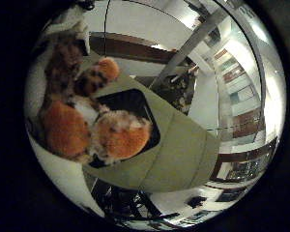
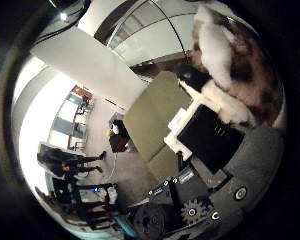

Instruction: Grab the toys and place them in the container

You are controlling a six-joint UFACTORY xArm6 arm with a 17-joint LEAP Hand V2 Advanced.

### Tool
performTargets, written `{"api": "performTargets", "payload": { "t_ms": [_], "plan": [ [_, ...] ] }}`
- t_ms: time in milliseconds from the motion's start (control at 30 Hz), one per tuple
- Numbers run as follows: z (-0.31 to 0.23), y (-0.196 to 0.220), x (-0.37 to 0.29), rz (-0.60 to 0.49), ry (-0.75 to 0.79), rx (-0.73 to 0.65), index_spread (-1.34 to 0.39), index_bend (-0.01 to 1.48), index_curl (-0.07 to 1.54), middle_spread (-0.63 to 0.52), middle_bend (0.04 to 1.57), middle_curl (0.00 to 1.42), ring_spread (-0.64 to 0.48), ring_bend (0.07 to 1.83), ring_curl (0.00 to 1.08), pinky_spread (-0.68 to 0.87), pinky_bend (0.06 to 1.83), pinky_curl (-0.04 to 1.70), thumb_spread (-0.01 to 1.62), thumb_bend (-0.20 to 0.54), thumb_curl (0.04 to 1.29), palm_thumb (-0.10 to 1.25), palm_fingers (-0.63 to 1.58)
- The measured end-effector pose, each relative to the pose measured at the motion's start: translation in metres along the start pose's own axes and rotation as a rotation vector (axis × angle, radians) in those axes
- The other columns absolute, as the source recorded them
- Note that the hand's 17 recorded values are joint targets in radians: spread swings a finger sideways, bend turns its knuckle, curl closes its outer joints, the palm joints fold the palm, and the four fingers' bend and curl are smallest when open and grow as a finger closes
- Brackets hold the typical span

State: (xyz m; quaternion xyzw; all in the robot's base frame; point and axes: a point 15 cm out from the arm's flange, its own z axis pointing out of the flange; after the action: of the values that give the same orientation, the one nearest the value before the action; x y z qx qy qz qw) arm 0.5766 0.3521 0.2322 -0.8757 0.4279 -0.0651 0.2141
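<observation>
A plush toy (image 1: 82,116) with orange, white and brown fur lies close against the palm in the right little finger side palm view. A black square lies behind it. In the right thumb side palm view the same toy (image 2: 235,55) sits at the edge, and a white and black finger (image 2: 202,132) curls up against it. My hand is shut on the toy and holds it in the air.
An olive-green flat panel (image 1: 184,145) lies behind the toy, and also appears in the right thumb side palm view (image 2: 155,115). Beyond it are room walls, windows and ceiling beams. The hand's geared body (image 2: 190,210) fills one edge.
</observation>
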Motion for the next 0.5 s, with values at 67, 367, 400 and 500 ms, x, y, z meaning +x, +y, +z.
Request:
{"api": "performTargets", "payload": {
  "t_ms": [67,367,400,500],
  "plan": [
    [0.0,0.002,0.005,-0.012,0.002,-0.001,-0.47,0.23,0.86,-0.28,0.74,0.86,-0.31,1.12,0.69,-0.42,1.26,0.76,0.95,-0.031,0.54,0.78,0.55],
    [-0.01,-0.001,0.01,-0.045,0.003,0.014,-0.45,0.39,0.71,-0.19,0.54,0.69,-0.15,0.74,0.53,-0.03,0.73,0.61,1.13,-0.026,0.43,0.62,0.1],
    [-0.01,-0.001,0.01,-0.046,0.002,0.014,-0.44,0.37,0.67,-0.16,0.49,0.65,-0.11,0.68,0.5,0.06,0.71,0.59,1.13,-0.025,0.42,0.61,0.07],
    [-0.01,-0.002,0.01,-0.054,-0.006,0.016,-0.42,0.31,0.59,-0.11,0.4,0.57,-0.04,0.6,0.45,0.18,0.66,0.54,1.13,-0.026,0.39,0.58,0.04]
  ]
}}
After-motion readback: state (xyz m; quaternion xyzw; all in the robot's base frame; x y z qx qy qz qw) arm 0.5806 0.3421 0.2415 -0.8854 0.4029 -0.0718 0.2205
